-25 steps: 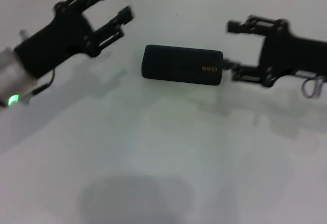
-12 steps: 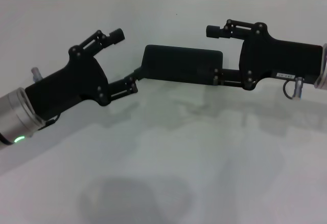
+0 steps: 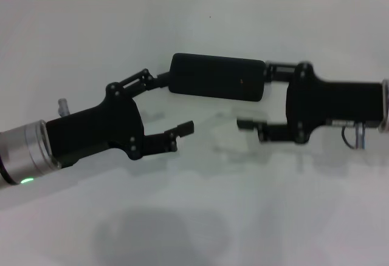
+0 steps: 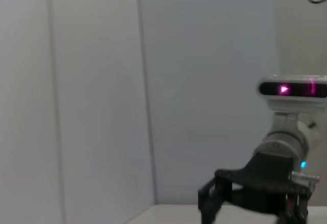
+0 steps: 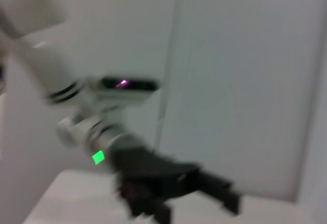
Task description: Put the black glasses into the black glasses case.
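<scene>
Black glasses are nowhere visible (perhaps inside); the matte black rectangular hard case lies closed on the white table, rigid, likely light and slick. Left gripper and right gripper, jaws spread, flank its ends, the sensible holds.

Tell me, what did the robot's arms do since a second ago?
Both open grippers closed in on the case. The left gripper swung in from the far left to the case's left end; the right gripper slid in to its right end. Neither has gripped it. The case stayed shut, in place.
</scene>
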Controlling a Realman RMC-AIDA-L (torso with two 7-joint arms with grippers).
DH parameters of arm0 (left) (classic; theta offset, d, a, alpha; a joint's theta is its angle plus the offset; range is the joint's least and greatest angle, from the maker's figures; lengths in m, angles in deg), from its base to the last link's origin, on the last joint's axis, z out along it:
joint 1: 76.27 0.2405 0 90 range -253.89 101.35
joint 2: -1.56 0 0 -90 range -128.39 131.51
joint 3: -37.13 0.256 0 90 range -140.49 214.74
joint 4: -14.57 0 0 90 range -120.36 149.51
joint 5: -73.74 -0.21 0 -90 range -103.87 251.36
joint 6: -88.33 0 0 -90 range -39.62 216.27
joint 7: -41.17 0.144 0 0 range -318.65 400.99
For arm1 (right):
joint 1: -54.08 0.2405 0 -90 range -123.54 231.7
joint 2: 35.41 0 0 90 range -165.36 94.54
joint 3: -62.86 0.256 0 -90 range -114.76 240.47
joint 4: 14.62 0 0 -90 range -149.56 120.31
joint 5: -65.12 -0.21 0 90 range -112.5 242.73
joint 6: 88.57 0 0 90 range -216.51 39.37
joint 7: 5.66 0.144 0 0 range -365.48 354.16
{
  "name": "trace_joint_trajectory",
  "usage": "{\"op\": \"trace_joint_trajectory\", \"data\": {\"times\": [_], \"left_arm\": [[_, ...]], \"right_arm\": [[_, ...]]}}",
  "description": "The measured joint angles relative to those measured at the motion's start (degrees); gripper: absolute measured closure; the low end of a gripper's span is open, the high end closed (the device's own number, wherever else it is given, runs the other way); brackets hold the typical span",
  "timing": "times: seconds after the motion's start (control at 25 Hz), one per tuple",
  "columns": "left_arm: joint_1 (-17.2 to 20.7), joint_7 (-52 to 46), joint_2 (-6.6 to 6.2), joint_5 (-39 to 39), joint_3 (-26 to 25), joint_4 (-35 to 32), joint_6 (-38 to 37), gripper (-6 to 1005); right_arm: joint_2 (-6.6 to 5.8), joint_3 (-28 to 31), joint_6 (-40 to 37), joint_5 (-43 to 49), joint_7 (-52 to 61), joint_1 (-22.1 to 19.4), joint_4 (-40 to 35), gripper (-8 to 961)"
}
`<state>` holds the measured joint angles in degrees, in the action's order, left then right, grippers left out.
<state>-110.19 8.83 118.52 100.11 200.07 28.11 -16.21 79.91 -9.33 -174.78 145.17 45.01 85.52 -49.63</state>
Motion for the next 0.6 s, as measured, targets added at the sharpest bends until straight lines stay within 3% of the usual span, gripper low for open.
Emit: {"op": "trace_joint_trajectory", "data": {"times": [0.16,0.6], "left_arm": [[-0.9,-0.3,0.20,-0.7,0.0,0.0,-0.4,120],[-1.0,-0.3,1.37,-2.1,0.0,-0.1,1.4,119]], "right_arm": [[0.06,0.1,-0.9,6.0,0.0,-0.1,-1.6,260],[0.39,1.4,-0.2,5.7,-2.3,-2.2,-0.6,260]]}}
